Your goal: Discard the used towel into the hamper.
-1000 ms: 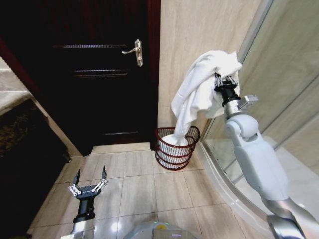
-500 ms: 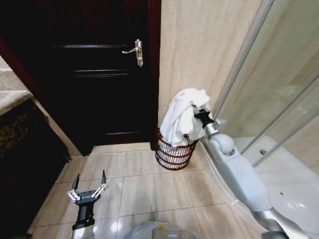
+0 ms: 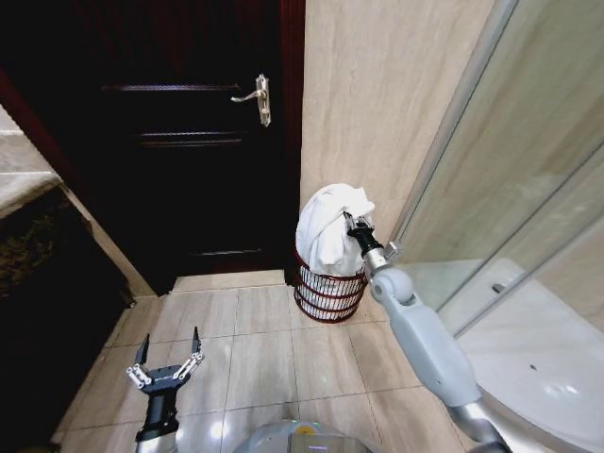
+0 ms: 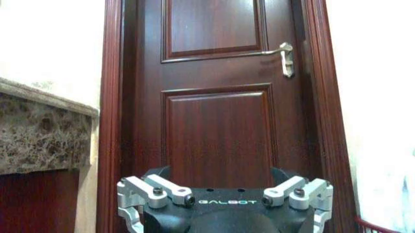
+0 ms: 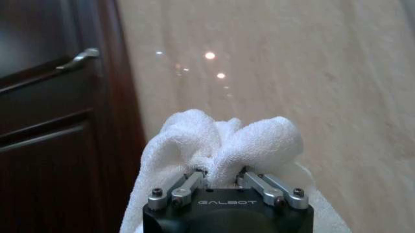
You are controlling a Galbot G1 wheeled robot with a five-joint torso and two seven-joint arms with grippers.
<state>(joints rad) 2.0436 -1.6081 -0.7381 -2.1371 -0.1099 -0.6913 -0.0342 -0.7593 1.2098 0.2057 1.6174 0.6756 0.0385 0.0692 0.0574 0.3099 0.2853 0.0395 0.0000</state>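
The hamper stood on the floor against the wall, just right of the door. The towel hung directly above the hamper, reaching into it.

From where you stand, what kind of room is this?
Probably a bathroom: a glass shower wall, tiled floor, and a hamper under the towel the right gripper holds.

White towel, reddish-brown wire hamper — dark-red door, beige tiles
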